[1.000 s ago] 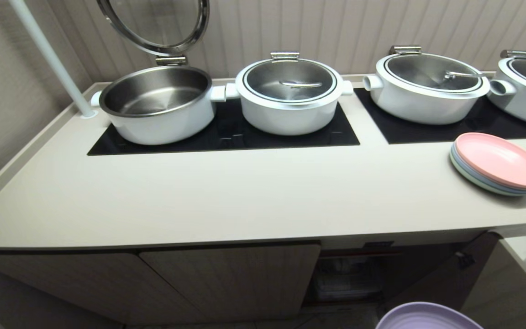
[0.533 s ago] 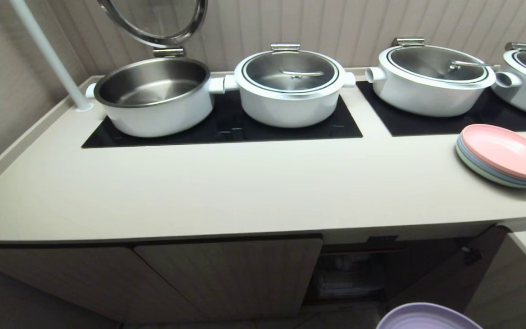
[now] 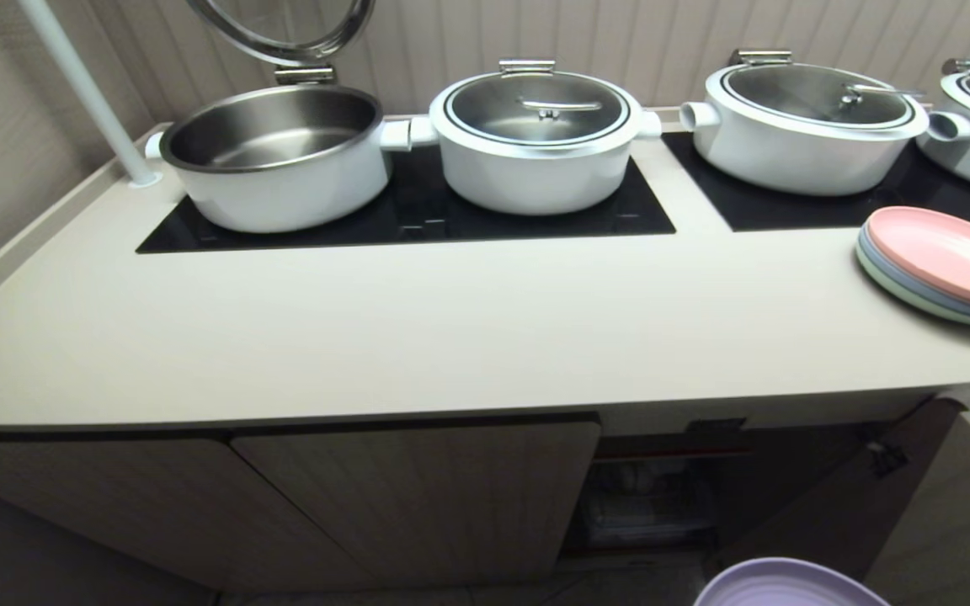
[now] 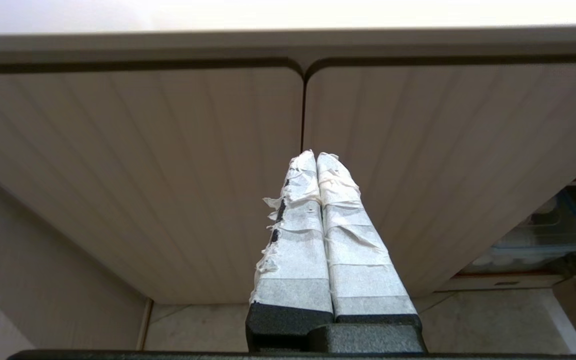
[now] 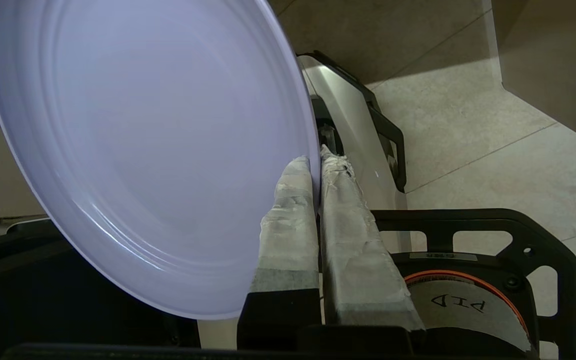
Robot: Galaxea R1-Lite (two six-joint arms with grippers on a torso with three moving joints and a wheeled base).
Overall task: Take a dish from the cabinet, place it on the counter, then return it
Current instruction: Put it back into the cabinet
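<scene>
Nearest the robot, low at the head view's bottom edge, only a sliver of the round lavender matte plastic plate (image 3: 775, 585) shows; no arm or gripper appears in that view. Right wrist view supplies the rest: the right gripper (image 5: 316, 162), fingers wrapped in white tape, is clamped together on the plate's rim (image 5: 143, 145), one finger on each face. Plate is held edge-on, tilted, above the robot's black base frame and a tiled floor (image 5: 508, 150).

Left wrist view: the left gripper (image 4: 316, 157), also taped, has its fingers pressed together with nothing between them, pointing at two closed ribbed beige cabinet doors (image 4: 168, 175). Off to one side it catches an open bay with a clear blue-tinted plastic box (image 4: 543, 240) on a red-edged shelf.

Head view, further out: beige low cabinet (image 3: 409, 497) with doors closed on the left, the dark open bay (image 3: 653, 497) right of centre, directly beyond the plate. Above it, the long smooth beige counter (image 3: 451, 328). At its right edge sits a pastel stack of plates with a pink one on top (image 3: 944, 263). Behind, on black glass hob panels (image 3: 418, 220), four white round pots: the leftmost (image 3: 274, 160) open, steel interior showing, lid raised; the others (image 3: 535, 139) lidded. Ribbed wall (image 3: 620, 42) at the back.
</scene>
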